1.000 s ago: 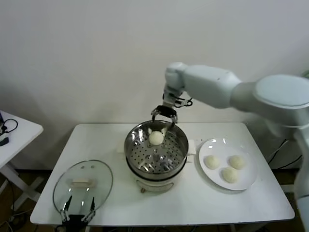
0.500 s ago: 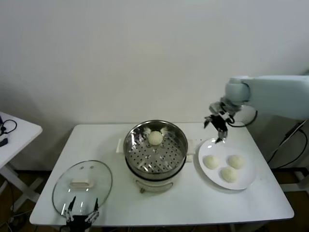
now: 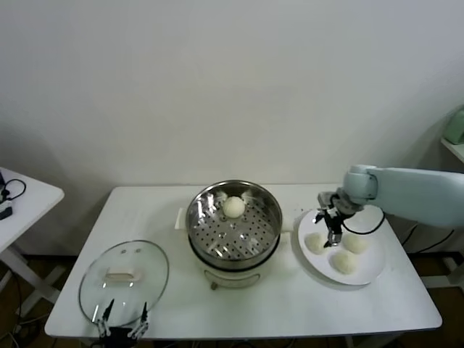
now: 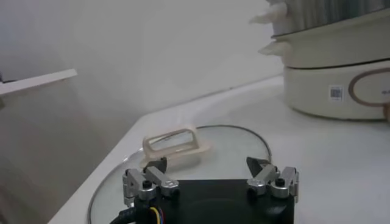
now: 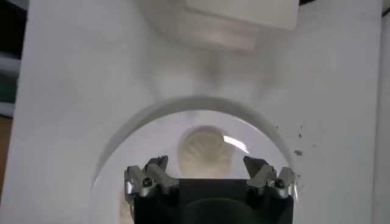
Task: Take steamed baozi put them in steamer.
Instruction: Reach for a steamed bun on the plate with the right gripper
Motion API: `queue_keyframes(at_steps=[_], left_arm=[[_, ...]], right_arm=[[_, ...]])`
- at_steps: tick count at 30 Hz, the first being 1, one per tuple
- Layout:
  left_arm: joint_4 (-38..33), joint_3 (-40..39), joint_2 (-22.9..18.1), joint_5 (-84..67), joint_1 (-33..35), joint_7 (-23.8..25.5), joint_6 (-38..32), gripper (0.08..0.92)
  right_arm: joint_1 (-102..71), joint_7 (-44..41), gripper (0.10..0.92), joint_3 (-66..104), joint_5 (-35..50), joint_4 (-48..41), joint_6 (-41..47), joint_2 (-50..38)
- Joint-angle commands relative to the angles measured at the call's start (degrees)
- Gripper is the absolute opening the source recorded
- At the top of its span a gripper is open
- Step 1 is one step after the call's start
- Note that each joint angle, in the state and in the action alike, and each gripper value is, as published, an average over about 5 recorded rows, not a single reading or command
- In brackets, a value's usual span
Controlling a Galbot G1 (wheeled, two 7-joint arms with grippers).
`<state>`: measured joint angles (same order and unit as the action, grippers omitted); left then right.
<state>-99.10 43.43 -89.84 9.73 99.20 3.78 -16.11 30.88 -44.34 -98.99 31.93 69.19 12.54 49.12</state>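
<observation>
Right gripper (image 3: 330, 230) hangs open over the plate's (image 3: 368, 272) buns (image 3: 345, 261); left gripper (image 3: 123, 323) open at the table's (image 3: 290, 304) front-left edge.

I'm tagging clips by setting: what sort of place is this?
Probably a staged test room, not a real kitchen: a plain white table against a bare wall, holding only a steamer, a glass lid and a plate of baozi.

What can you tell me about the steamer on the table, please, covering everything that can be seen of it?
The steamer is a round, shiny steel pot on a cream-white base with pale side handles, standing upright mid-table. It is uncovered; its perforated tray shows, and one baozi rests on the tray's far side. Its glass lid lies flat, apart, toward the robot's left. Neither gripper touches it: the right gripper is open over the plate.
</observation>
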Motion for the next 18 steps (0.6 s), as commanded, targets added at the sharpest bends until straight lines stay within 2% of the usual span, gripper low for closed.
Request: queue_keyframes(at_steps=[1,10,18], left_arm=[[0.33,-0.03,0.09,0.18,-0.08,-0.02,-0.05,0.823],[1.07,-0.06,0.10,0.51,-0.30,-0.08,-0.29,0.823],[1.32,0.11,0.22,0.61,-0.58,-0.30,-0.39,0.823]], right_arm=[[-8.77,1.70,0.823,6.47,-2.51,-5.14,2.80,0.54],[-10.29,1.86,0.818,7.85,-5.01,-6.74,3.19,1.19],[-11.40,2.40,0.703,10.08,-5.23,-7.51,3.55,1.83]])
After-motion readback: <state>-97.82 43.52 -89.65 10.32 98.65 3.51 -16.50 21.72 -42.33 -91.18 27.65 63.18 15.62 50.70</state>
